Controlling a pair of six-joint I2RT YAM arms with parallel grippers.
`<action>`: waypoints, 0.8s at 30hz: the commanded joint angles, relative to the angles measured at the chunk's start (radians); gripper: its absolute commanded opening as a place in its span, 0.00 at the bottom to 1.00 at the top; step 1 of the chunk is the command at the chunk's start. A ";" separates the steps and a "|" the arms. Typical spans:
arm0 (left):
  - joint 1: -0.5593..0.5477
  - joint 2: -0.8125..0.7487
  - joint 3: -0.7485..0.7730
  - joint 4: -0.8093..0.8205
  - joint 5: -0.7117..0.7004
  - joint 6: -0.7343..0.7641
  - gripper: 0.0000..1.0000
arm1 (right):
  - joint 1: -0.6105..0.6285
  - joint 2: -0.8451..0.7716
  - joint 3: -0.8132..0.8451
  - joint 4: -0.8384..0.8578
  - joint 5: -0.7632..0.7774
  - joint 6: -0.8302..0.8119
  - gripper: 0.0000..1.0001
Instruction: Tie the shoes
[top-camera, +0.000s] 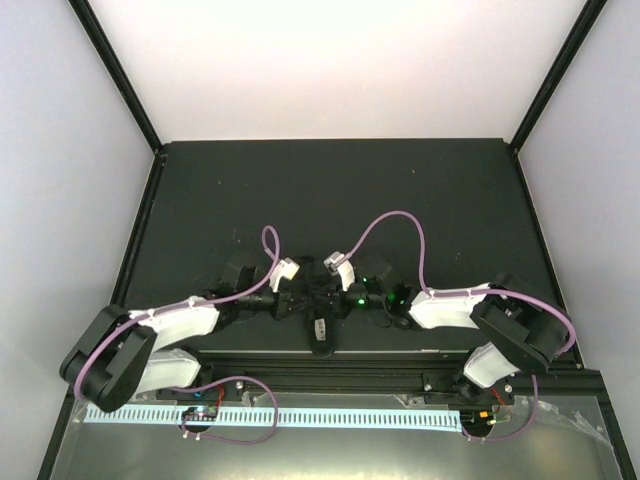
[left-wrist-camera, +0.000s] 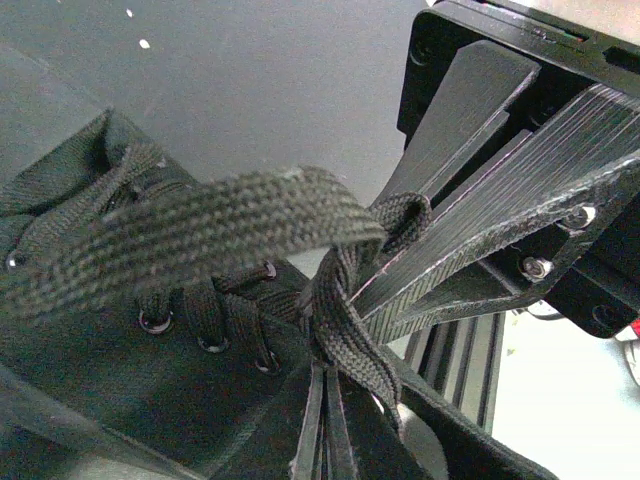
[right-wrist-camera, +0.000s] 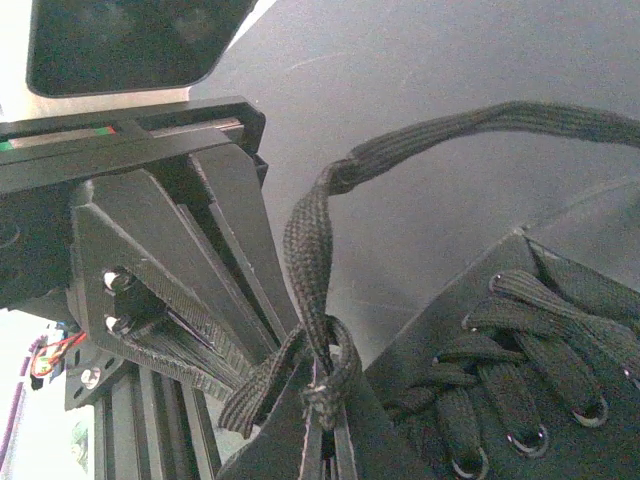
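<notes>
Shoe (top-camera: 320, 332) lies at the near middle of the dark table (top-camera: 330, 190), directly under the spot where your two arms meet. Your left gripper (right-wrist-camera: 280, 350) and right gripper (left-wrist-camera: 390, 240) are each clamped narrow on a strand of the lace (left-wrist-camera: 200, 225), just above the eyelets (right-wrist-camera: 525, 440), likely so that opposite pulls can cinch the crossing. The overhead view gives you only a dark huddle over the shoe. The wrist views show the pinched strands and one loop arching across the lacing.
</notes>
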 joint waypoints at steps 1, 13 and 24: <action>0.000 -0.100 -0.004 0.058 -0.105 -0.010 0.02 | 0.001 -0.027 0.021 -0.043 -0.026 -0.038 0.02; 0.001 -0.159 -0.044 0.069 -0.177 -0.018 0.01 | 0.000 -0.028 -0.006 -0.097 -0.040 -0.057 0.02; 0.001 -0.247 -0.088 0.067 -0.420 0.015 0.02 | 0.002 -0.044 -0.046 -0.074 -0.065 -0.033 0.02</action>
